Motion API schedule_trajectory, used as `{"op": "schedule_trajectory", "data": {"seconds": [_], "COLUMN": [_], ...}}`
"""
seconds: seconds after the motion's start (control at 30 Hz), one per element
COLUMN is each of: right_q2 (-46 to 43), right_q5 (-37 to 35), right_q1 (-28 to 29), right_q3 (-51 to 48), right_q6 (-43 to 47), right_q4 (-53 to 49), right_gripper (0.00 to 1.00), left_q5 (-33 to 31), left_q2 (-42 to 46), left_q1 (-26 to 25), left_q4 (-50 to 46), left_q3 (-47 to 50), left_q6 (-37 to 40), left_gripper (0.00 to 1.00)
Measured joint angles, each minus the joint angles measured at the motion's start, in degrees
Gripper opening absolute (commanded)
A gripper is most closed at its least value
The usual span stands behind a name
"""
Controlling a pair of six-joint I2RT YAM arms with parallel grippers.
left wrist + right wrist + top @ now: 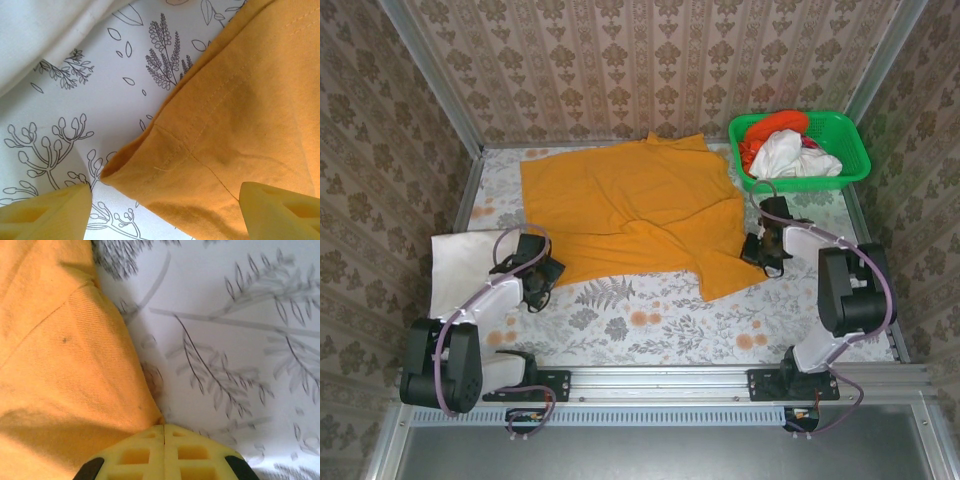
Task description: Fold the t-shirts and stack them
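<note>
Left tool (pixel 165 212) has its jaws wide apart, straddling the near-left hem corner of the orange t-shirt (pixel 630 215) and holding nothing; that corner lies on the worktop (pixel 650 320) between the pads. Right tool (pixel 165 450) is closed tight, pads together, and the orange t-shirt's near-right edge runs straight into them, so it looks pinched on that edge. Orange t-shirt is spread mostly flat across the middle of the worktop, a few wrinkles, one flap reaching toward the near right, no fold in it yet. Folded white t-shirt (pixel 455 262) sits at the left edge just beside the left tool, a neat rectangle, likely the start of the stack. Judged progress: one shirt done, the orange one at the grip for its first fold, its stacking left to do. Far right corner: green basket (pixel 855 150) holds a red-orange t-shirt (pixel 775 125) and a crumpled white t-shirt (pixel 790 158), bunched up, touching, poking above the rim; both not yet taken out, folded or stacked.
</note>
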State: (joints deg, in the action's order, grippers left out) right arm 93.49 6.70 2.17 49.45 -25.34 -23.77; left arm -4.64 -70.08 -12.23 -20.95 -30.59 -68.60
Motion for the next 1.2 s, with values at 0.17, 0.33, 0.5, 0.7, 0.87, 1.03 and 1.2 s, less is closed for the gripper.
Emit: {"op": "schedule_trajectory", "data": {"seconds": [0.17,0.33,0.5,0.7,0.87,1.03,1.2], "right_q2": [-3.08,-1.66,3.76,6.12,5.77,5.77,5.75], "right_q5": [-0.85,-0.7,1.16,1.79,1.79,0.55,-1.09], "right_q1": [-0.11,-0.24,-0.33,-0.42,-0.11,1.9,3.74], "right_q3": [-0.68,3.23,6.49,7.34,7.34,7.67,8.11], "right_q6": [-0.37,-0.42,-0.39,-0.07,1.42,2.73,3.5], "right_q4": [-0.63,0.44,1.9,1.01,-0.68,-2.78,-5.4], "right_gripper": [0.53,0.56,0.51,0.51,0.49,0.46,0.38], "left_q5": [0.39,0.46,0.44,0.87,0.9,0.9,0.9], "left_q2": [-0.74,-1.22,-1.2,-1.03,-1.14,-1.6,-1.6], "left_q1": [0.0,0.39,0.52,1.18,1.46,1.46,1.46], "left_q4": [0.81,0.85,0.83,0.85,1.03,0.87,0.79], "left_q3": [0.0,-0.17,-0.17,-0.17,-0.17,-0.52,-0.57], "left_q6": [0.02,0.02,0.0,0.0,0.02,0.0,0.02], "left_gripper": [0.78,0.77,0.77,0.77,0.76,0.76,0.76]}}
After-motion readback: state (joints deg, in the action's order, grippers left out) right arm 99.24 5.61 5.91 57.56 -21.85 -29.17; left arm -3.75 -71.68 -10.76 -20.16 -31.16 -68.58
